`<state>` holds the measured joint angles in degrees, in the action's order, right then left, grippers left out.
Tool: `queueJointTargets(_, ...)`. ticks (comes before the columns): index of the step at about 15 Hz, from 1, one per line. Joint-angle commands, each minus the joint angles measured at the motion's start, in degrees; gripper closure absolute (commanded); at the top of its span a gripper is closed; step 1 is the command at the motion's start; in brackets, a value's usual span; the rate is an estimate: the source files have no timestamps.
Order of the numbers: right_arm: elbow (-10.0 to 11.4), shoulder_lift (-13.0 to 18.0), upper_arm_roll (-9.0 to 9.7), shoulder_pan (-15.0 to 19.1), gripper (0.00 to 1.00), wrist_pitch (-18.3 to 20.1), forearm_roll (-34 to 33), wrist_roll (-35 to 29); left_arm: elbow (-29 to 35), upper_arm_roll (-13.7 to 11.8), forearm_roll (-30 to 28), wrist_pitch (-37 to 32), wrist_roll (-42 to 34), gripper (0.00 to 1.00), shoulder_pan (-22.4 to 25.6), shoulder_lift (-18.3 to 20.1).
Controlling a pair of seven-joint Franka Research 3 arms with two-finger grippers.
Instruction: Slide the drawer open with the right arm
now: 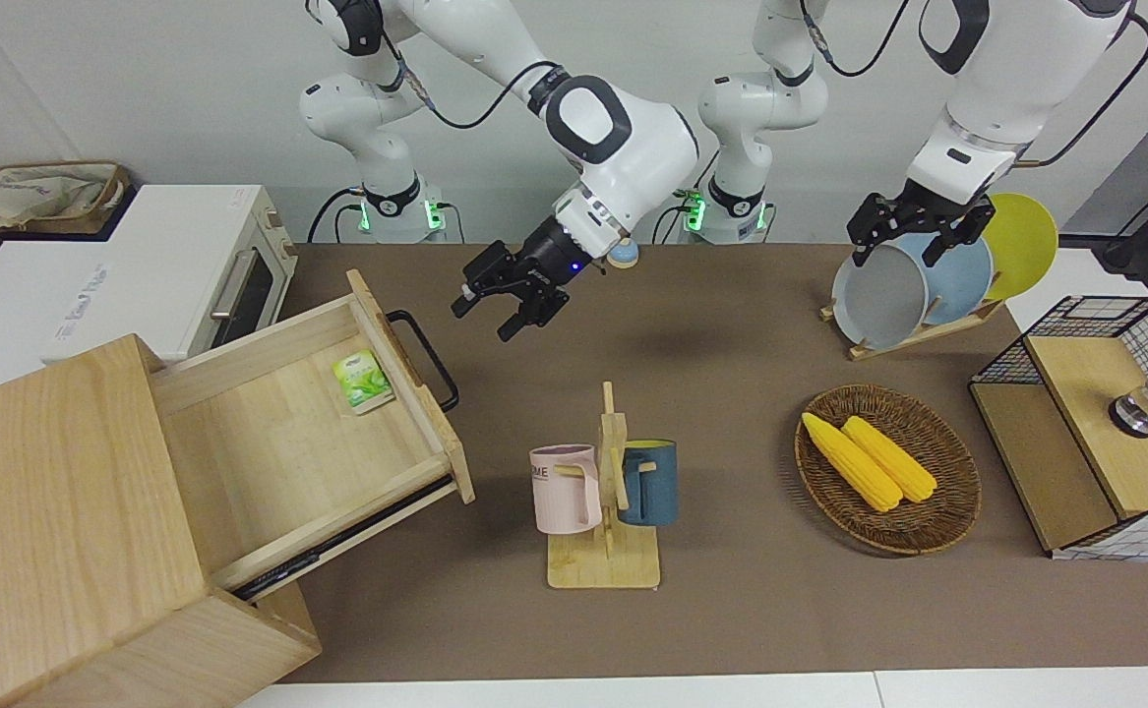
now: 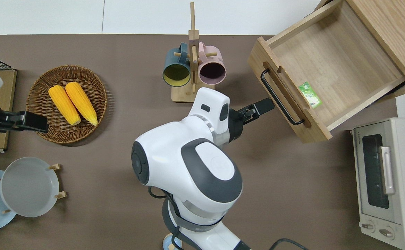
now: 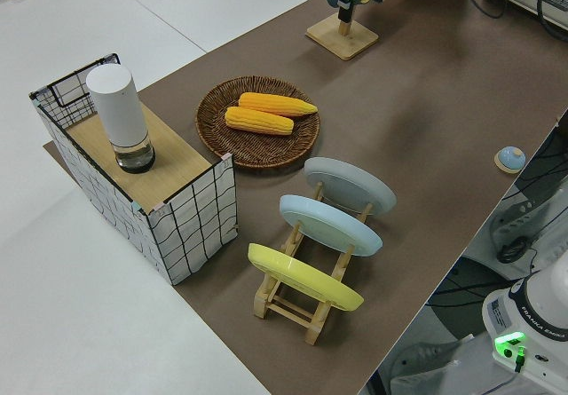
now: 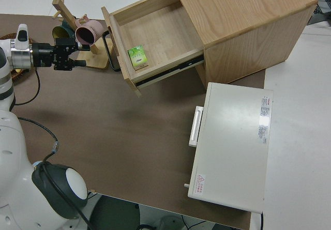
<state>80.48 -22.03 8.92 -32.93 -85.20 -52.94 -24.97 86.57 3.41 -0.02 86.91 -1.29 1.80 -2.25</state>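
The drawer (image 1: 278, 452) stands pulled far out of the pale wooden box (image 1: 52, 492) at the right arm's end of the table. It also shows in the overhead view (image 2: 334, 59) and the right side view (image 4: 155, 33). Its black bar handle (image 1: 423, 356) (image 2: 280, 97) is free. A green packet (image 1: 362, 381) lies inside, against the drawer's front. My right gripper (image 1: 488, 317) (image 2: 263, 107) (image 4: 78, 56) is open and empty, up in the air over the brown mat beside the handle, clear of it. My left gripper (image 1: 903, 246) is parked.
A wooden mug rack (image 1: 603, 492) with a pink and a blue mug stands mid-table. A white toaster oven (image 1: 170, 275) stands next to the box. There is also a wicker basket (image 1: 957, 492) with corn, a plate rack (image 1: 913, 334), a wire-mesh box (image 1: 1095, 423) and a small blue disc (image 1: 621, 256).
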Motion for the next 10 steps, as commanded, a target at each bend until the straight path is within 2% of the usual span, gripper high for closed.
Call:
queueJointTargets(1,-0.4,6.2,0.57,5.9,0.017,-2.2,13.3,2.6,-1.4,0.4,1.0,-1.1,-0.6,0.01,0.2,-0.7)
queueJointTargets(4,-0.4,11.9,0.92,14.4,0.017,-3.8,28.8,4.5,-1.5,0.4,1.0,-1.1,-0.6,0.01,0.2,-0.7)
queueJointTargets(5,-0.4,12.7,0.92,16.5,0.017,-3.8,32.1,4.6,-1.5,0.4,1.0,-1.1,-0.6,0.01,0.2,-0.7)
queueJointTargets(7,-0.4,14.6,0.92,22.8,0.017,-3.8,40.6,6.8,-1.5,0.4,1.0,-1.1,-0.6,0.01,0.2,-0.7)
queueJointTargets(10,0.0,15.9,0.92,32.6,0.017,-4.6,50.1,16.3,-1.4,0.4,1.0,-1.1,-0.6,0.01,0.2,-0.7)
